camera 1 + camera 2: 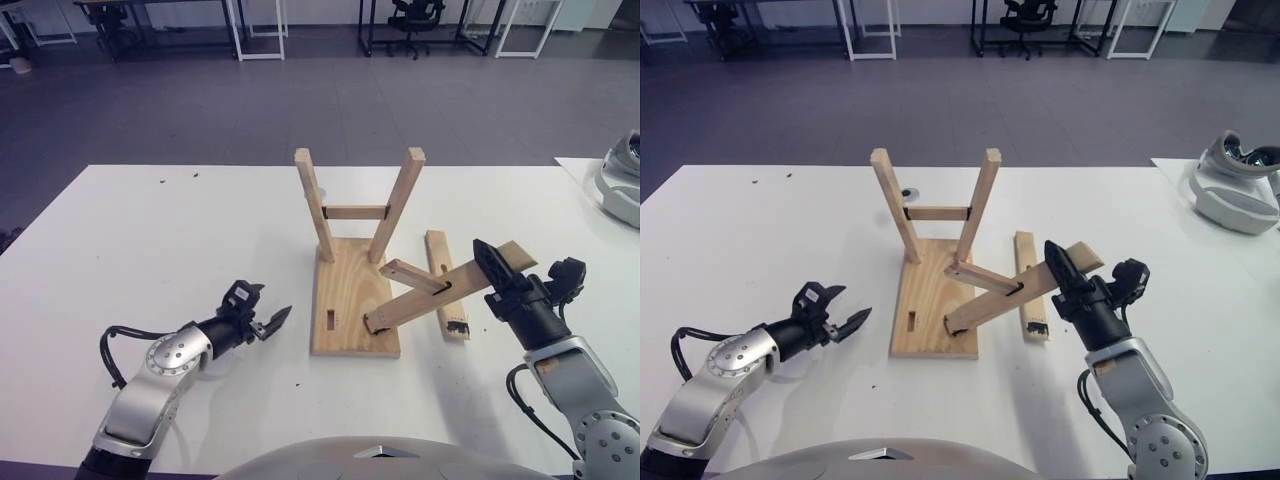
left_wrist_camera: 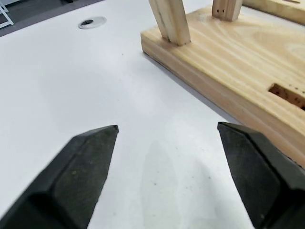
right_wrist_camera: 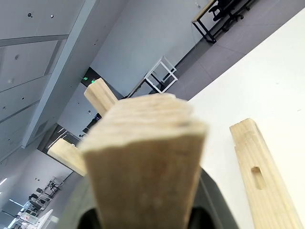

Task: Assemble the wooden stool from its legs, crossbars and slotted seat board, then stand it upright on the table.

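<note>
- The seat board [image 1: 355, 300] lies flat on the counter [image 1: 150, 250]. Two upright legs [image 1: 314, 205] are plugged into its far end, with a crossbar [image 1: 357, 212] bridging them.
- The right gripper [image 1: 497, 268] has its jaws clamped on the top end of the third leg [image 1: 425, 298]. That leg slants down so its lower end is at the near right corner of the board. I can't tell if it's actually in a slot or just resting there.
- A short crossbar [image 1: 413, 276] is stuck into the held leg about midway and points toward the upright pair.
- The loose leg [image 1: 436, 250] lies flat on the counter just beside the board's right edge, partly under the slanted one.
- The left gripper [image 1: 268, 312] sits low over the counter near the board's left edge, jaws spread wide and holding nothing. An empty slot [image 1: 330, 319] is on that side.
- Handling guess: it's plain softwood, so light and rigid, and not slippery or delicate. The joints are the fussy part, since a tenon will probably bind if it goes in crooked.
- Holding the leg at its very tip gives lots of leverage but sloppy control at the slot end. I'd grip nearer the middle, across the flat faces.
- The board is light enough to skid or tip when pushed. I'd have the free gripper pin its left edge, staying clear of the open slot.
</note>
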